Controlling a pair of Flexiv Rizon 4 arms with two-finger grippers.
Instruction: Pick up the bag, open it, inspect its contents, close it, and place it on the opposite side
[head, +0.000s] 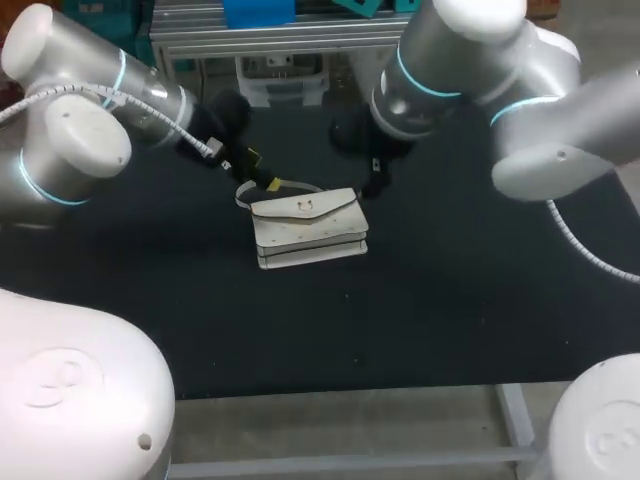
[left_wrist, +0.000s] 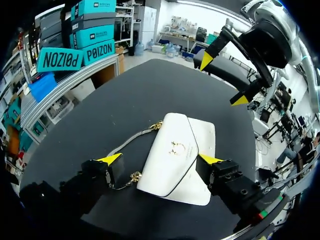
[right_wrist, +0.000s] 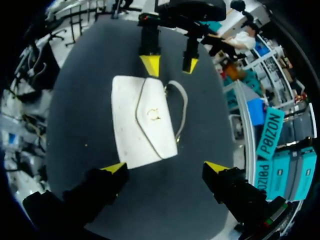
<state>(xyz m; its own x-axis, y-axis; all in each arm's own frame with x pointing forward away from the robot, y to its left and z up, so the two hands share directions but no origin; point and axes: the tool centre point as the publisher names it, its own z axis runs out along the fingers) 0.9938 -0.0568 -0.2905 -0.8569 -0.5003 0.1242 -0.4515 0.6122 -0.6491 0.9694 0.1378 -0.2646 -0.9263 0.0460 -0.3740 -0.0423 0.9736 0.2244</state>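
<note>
A black table (head: 450, 300) fills the scene, with the left arm (head: 90, 110) coming in from the far left and the right arm (head: 480, 70) from the far right. Both are bent down toward the middle.

There a small white bag (head: 307, 228) lies flat with its flap up, just left of centre. It has not yet been lifted. Its sides look boxy and stiff, and it is probably light. The smooth skin may slip under hard tips, so a pinch across the body's edges looks safer than one on the flat face.

The strap (left_wrist: 131, 141) curls limp off the bag's far-left corner, part band and part gold chain. It would lift the bag but let it swing. A small gold clasp (right_wrist: 154, 115) sits mid-flap, and the flap's pointed lip beside it is the likely place to pull it open while the other arm steadies the body.

The left gripper (left_wrist: 160, 160) has its fingers spread wide. Its own camera shows the bag between the yellow tips, but not whether either tip touches it. The right gripper (right_wrist: 165, 167) is equally wide and grips nothing, with the bag lying ahead of it.

The head view gives the layout but hides the right gripper behind its arm. Only the wrist views show the chain and both finger spreads. Each wrist view also catches the other arm's tips across the bag.
</note>
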